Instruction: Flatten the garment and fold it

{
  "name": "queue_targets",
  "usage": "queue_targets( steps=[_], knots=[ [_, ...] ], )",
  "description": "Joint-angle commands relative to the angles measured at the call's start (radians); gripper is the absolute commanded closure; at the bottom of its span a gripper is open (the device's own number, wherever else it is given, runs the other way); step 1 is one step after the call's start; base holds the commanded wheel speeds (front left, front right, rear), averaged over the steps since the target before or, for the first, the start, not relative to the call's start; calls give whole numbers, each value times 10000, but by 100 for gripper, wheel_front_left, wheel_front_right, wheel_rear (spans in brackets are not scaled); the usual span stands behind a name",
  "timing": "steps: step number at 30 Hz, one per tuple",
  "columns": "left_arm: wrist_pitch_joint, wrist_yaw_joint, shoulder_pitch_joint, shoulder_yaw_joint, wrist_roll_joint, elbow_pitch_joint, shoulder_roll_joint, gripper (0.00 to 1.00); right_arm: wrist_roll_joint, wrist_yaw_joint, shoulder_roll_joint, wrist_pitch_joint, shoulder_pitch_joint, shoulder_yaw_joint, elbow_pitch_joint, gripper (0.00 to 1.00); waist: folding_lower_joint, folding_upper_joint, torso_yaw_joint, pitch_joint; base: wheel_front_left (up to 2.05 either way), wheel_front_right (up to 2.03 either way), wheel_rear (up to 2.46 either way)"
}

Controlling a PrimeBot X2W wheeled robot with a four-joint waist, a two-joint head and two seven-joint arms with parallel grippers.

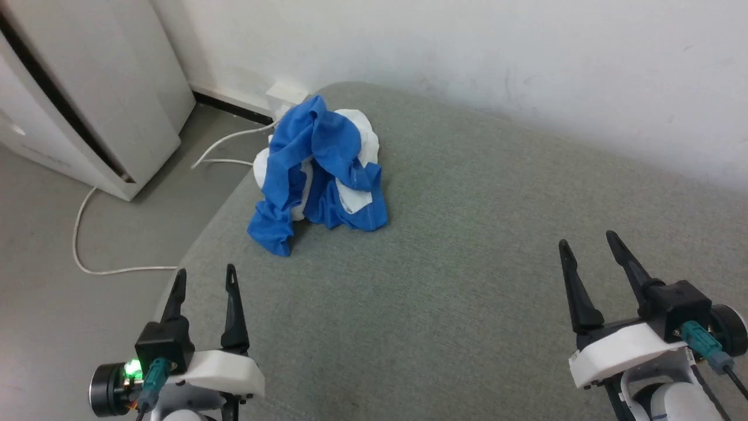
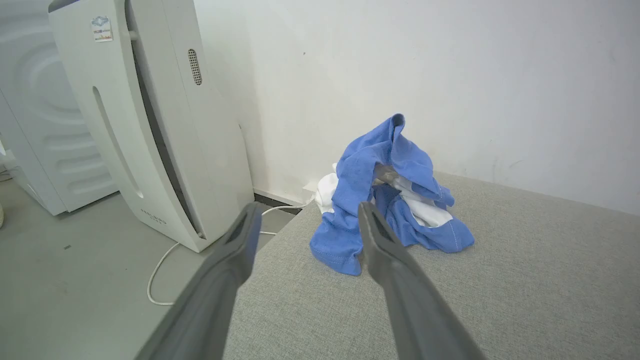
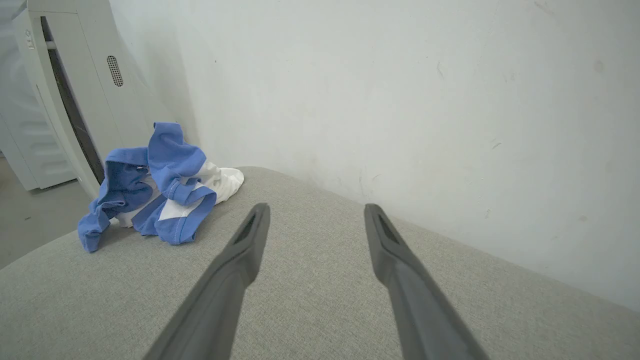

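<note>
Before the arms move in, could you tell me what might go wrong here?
The garment is heaped close to the left edge of the pad, so a tug might drag it onto the floor by the cable. Blue folds wrap over the white part, so a pinch may catch several layers. The right gripper stands farther off and may need a long reach.

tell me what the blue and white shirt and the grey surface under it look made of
The garment: soft cloth, probably cotton jersey, matte; it slumps in limp folds with stitched hems. The grey surface under it: woven upholstery fabric, matte and flecked, likely padded given its rounded edge.
</note>
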Motion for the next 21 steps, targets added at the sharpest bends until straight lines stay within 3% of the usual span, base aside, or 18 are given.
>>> queue_targets(
  steps=[1, 13, 21],
  knots=[
    [-122, 104, -111, -36, -80, 83, 79, 0, 69, -10, 29, -79, -164, -13, 22, 0, 0, 0, 171, 11, 0, 0, 0],
    [-373, 192, -211, -106, -355, 242, 152, 0, 147, -11, 33, -190, -266, 53, 89, 0, 0, 0, 718, 116, 0, 0, 0],
    [-207, -376, -1993, 84, -1111, 518, 312, 0, -110, -11, 34, -4, -633, 140, -199, 0, 0, 0, 343, 1074, 0, 0, 0]
  ],
)
